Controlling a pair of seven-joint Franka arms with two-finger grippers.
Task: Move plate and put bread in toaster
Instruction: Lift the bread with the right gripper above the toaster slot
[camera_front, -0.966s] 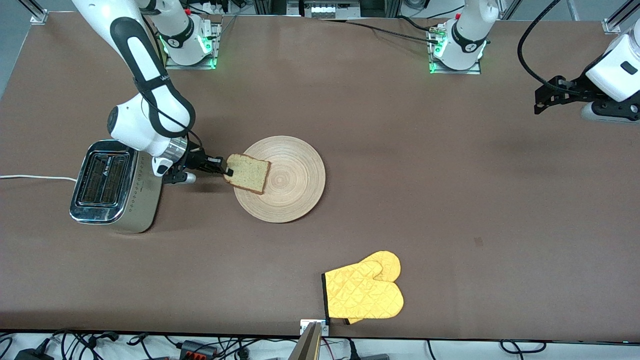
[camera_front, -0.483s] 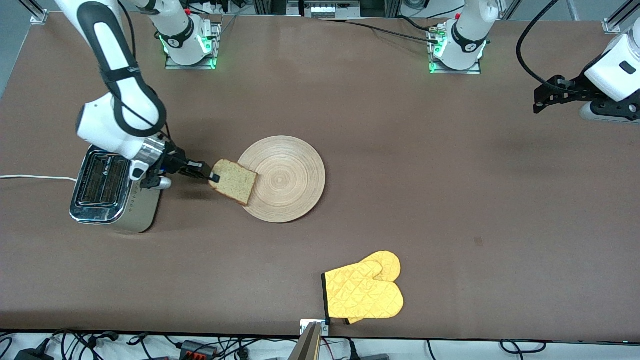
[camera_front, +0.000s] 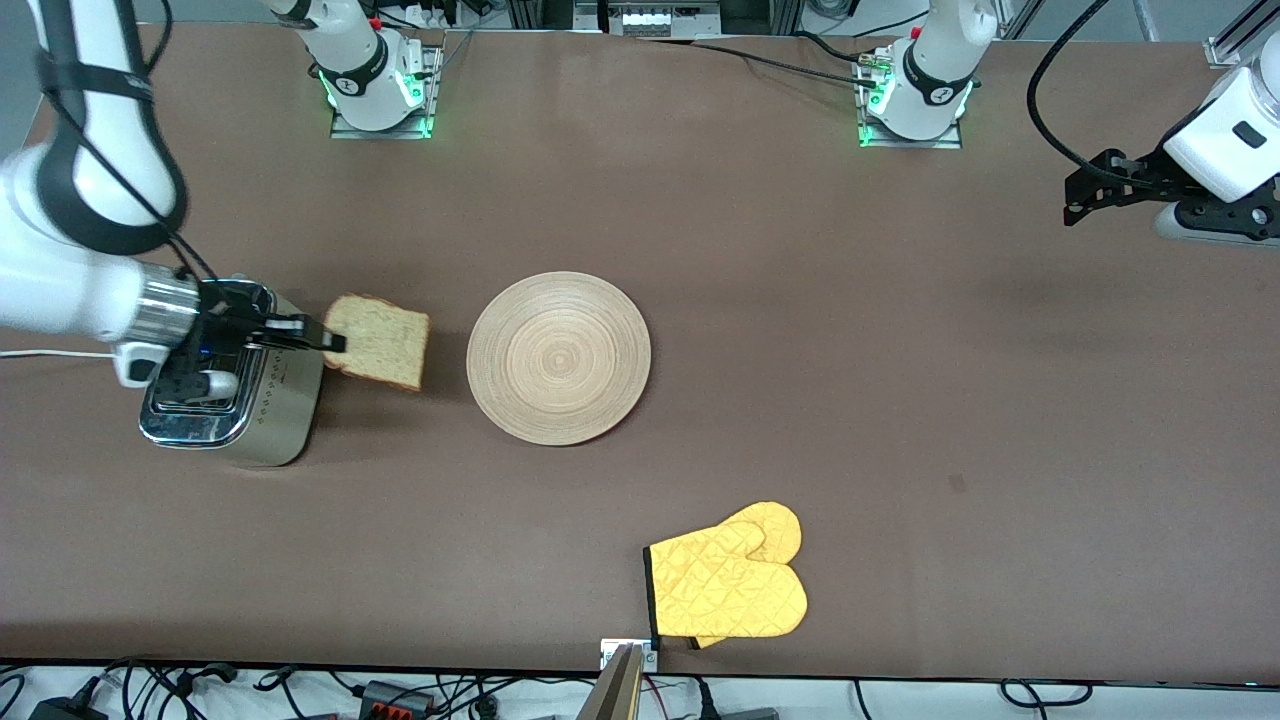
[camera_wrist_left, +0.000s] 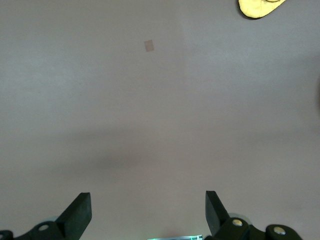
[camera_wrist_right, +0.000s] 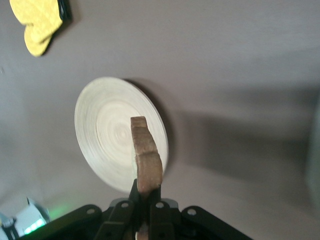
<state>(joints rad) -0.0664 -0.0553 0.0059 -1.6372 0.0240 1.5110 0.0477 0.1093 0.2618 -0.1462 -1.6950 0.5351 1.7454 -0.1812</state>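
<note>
Bread (camera_front: 378, 342) now off plate (camera_front: 559, 357), clamped in right jaws beside toaster (camera_front: 228, 392); left jaws wide open, empty.

Left gripper (camera_wrist_left: 148, 212) jaws wide apart over bare table (camera_wrist_left: 150, 125); yellow mitt (camera_wrist_left: 260, 7) at edge.

No readable text anywhere: the toaster (camera_front: 232, 405) shows only small dots along its beige side, the two arm bases (camera_front: 375, 85) at the table's (camera_front: 800, 350) top edge carry round dark marks, possibly logos, too small to make out, and the yellow mitt (camera_front: 728, 585) is plain.
</note>
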